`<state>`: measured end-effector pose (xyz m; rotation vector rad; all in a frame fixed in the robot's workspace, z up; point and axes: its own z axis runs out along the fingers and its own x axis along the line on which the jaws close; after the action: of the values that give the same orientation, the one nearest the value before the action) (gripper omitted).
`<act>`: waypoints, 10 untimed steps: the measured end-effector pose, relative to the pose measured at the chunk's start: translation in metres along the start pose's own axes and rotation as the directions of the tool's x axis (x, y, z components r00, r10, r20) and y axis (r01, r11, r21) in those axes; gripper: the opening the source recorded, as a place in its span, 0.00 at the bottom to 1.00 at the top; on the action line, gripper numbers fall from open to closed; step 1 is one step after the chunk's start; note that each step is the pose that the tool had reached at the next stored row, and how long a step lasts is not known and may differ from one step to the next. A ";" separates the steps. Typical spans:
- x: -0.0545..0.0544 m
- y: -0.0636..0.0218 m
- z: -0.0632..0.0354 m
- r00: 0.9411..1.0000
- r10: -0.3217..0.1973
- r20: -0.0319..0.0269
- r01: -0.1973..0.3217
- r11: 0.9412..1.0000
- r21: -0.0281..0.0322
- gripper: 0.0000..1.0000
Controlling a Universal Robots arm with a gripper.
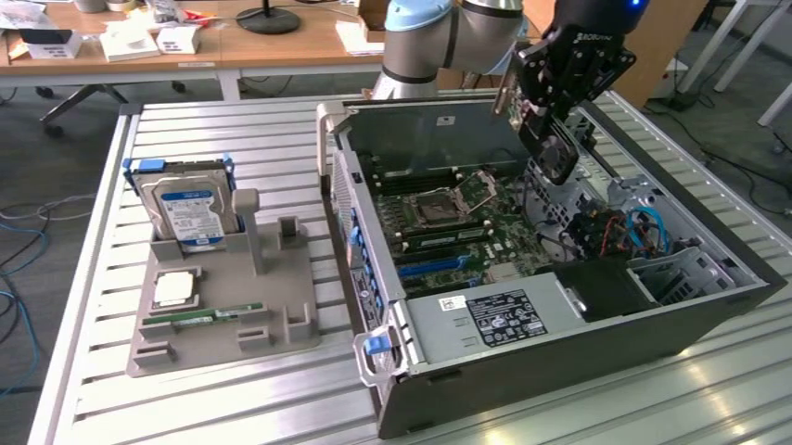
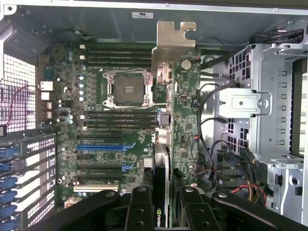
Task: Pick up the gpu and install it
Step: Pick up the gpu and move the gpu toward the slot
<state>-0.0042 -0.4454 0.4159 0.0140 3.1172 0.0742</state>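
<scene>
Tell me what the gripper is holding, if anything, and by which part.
The gpu is clamped in the gripper, gripped across its two faces at the end away from its silvery bracket, above the open computer case.

A blue-labelled hard drive (image 1: 188,215) stands upright in a grey holder (image 1: 204,352) beside a memory stick (image 1: 202,316).

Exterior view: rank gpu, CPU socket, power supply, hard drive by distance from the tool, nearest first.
1. gpu: gripped in the tool, above the case.
2. CPU socket: inside the case, toward the exterior view's left.
3. power supply: case's near corner, lower in that view.
4. hard drive: outside the case, on the holder at the exterior view's left.
</scene>
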 end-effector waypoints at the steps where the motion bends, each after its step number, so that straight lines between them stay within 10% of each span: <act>1: 0.000 0.0000 0.0000 1.000 -0.002 0.000 0.002 1.000 0.000 0.26; 10: -0.009 0.0001 0.0002 1.000 -0.009 -0.001 0.009 1.000 0.000 0.26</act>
<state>0.0049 -0.4454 0.4159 -0.0006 3.1175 0.0746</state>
